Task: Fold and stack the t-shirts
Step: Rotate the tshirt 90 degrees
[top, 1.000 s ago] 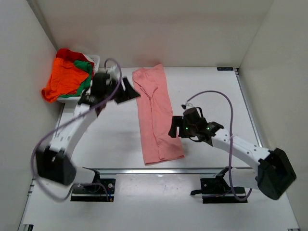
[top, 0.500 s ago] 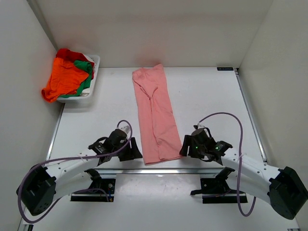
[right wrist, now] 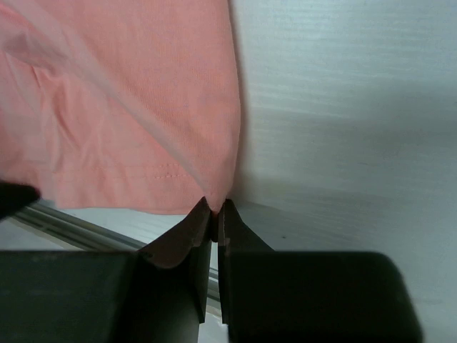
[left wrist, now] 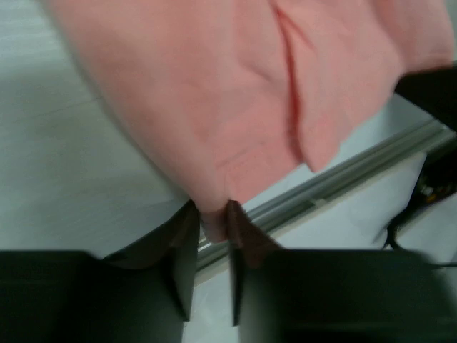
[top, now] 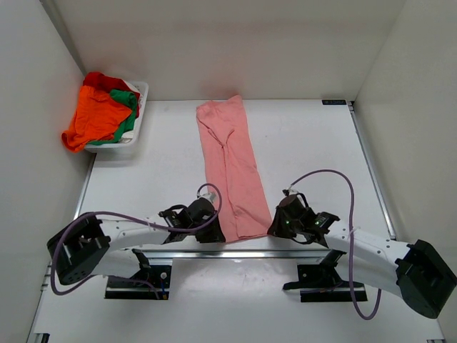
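The left pincer (top: pixel 216 233) is closed on the near left corner of the salmon pink t-shirt (top: pixel 230 164). In the left wrist view, the left pincer (left wrist: pixel 213 225) has its jaws almost together, with a small fold of pink cloth (left wrist: pixel 235 93) pinched between the tips. The right pincer (top: pixel 275 227) sits at the near right corner of the same garment. In the right wrist view, the right pincer (right wrist: pixel 214 213) has its jaws drawn to a thin slit, and the hem corner of the cloth (right wrist: pixel 121 107) enters at the tips.

The salmon pink t-shirt lies flat on the tabletop (top: pixel 307 143) as a long, narrow strip. It runs from the far edge toward the arm bases, slightly angled. A crease runs along its length, and the near hem lies just beside the metal rail (top: pixel 178 253) at the near edge.

A white basket (top: pixel 114 150) stands at the far left corner of the tabletop. It holds a loose heap: an orange t-shirt (top: pixel 96 114) draped over the rim, a green t-shirt (top: pixel 126 98) beside it, and a red t-shirt (top: pixel 103 80) at the back.
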